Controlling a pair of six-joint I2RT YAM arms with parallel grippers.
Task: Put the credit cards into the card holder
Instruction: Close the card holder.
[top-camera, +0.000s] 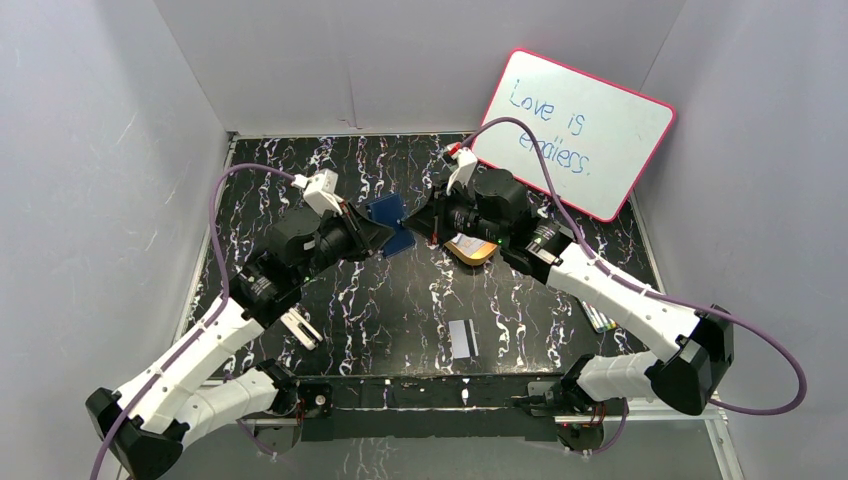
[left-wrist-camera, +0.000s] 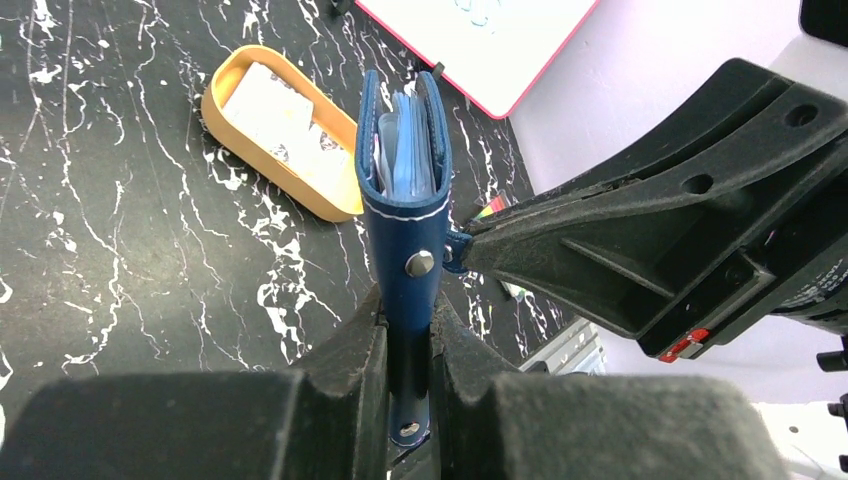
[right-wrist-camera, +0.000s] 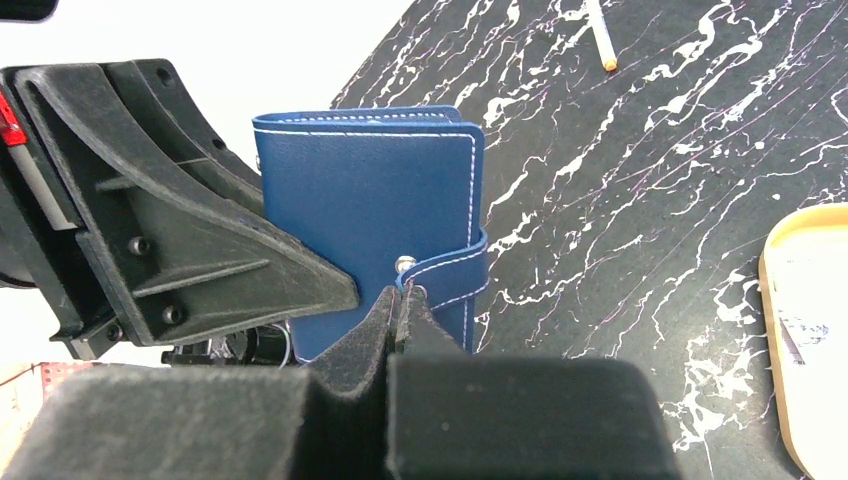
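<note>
The navy-blue card holder (top-camera: 392, 224) hangs above the table between both arms. My left gripper (left-wrist-camera: 408, 345) is shut on its lower edge and holds it edge-on, with lighter blue pockets (left-wrist-camera: 405, 155) showing at its top. My right gripper (right-wrist-camera: 402, 300) is shut on the card holder's snap tab (right-wrist-camera: 447, 272), and the card holder's flat face (right-wrist-camera: 365, 195) shows in that view. One credit card (top-camera: 461, 338) with a dark stripe lies flat on the table near the front edge, away from both grippers.
An oval golden-orange tin (top-camera: 472, 250) sits under the right wrist, with something pale and printed (left-wrist-camera: 272, 122) inside. A pink-framed whiteboard (top-camera: 578, 130) leans at the back right. Marker pens (top-camera: 598, 318) lie by the right arm. A thin white stick (right-wrist-camera: 600, 35) lies on the marble-patterned table.
</note>
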